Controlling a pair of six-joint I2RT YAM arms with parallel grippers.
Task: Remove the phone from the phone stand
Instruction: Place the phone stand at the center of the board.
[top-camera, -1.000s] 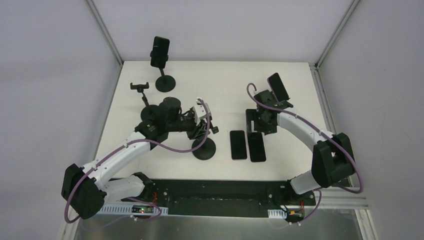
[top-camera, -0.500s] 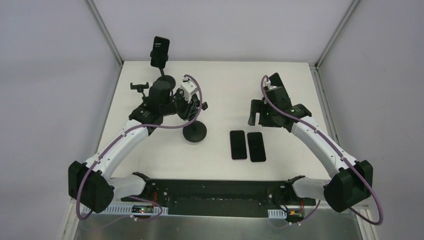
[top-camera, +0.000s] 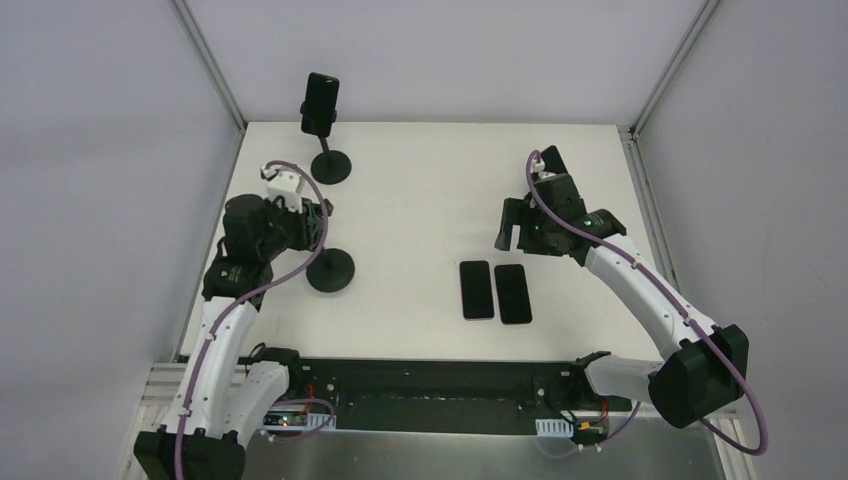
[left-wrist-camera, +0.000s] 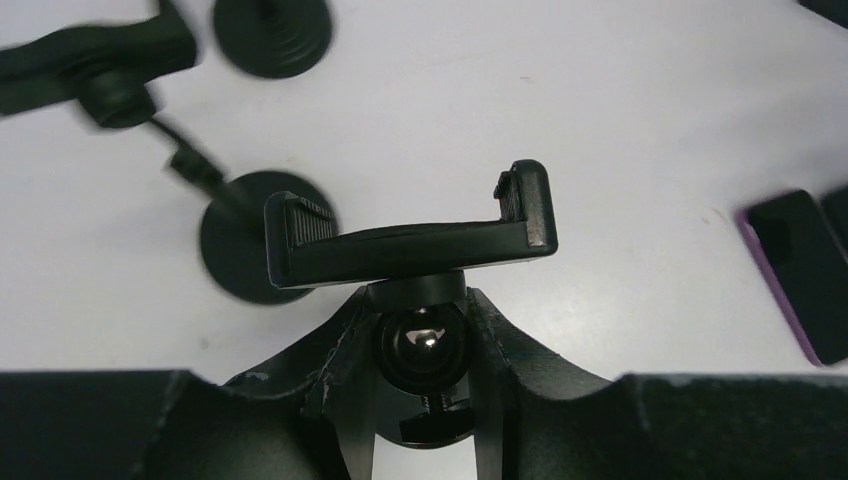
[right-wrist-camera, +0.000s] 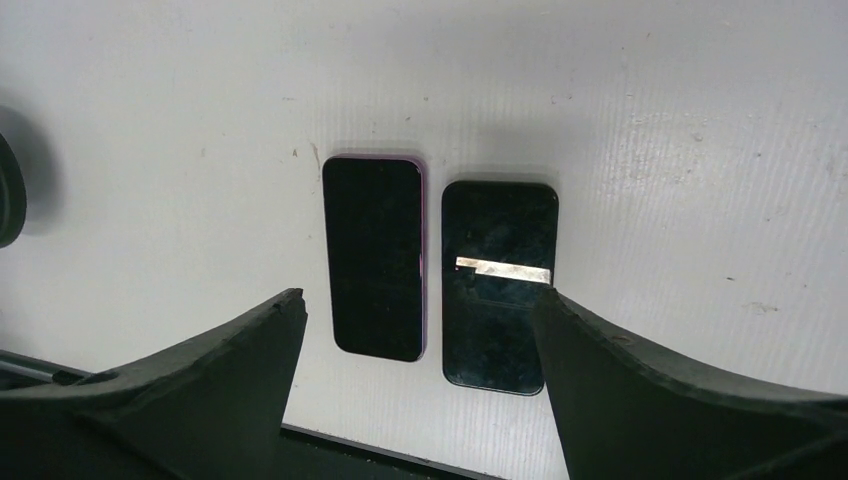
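A black phone sits clamped upright in a phone stand at the back left of the table. My left gripper is shut on the ball joint of a second, empty stand. That stand's clamp is just ahead of my fingers and its round base is below. My right gripper is open and empty above two phones lying flat. One is purple-edged and one is black.
A third empty stand with a round base is blurred just beyond the held clamp; my left arm hides it in the top view. The two flat phones lie mid-table. Metal frame posts stand at the back corners.
My left arm has swung left and back, carrying the empty stand from the table's middle to the left side. My right arm drew back earlier and has hardly moved since.
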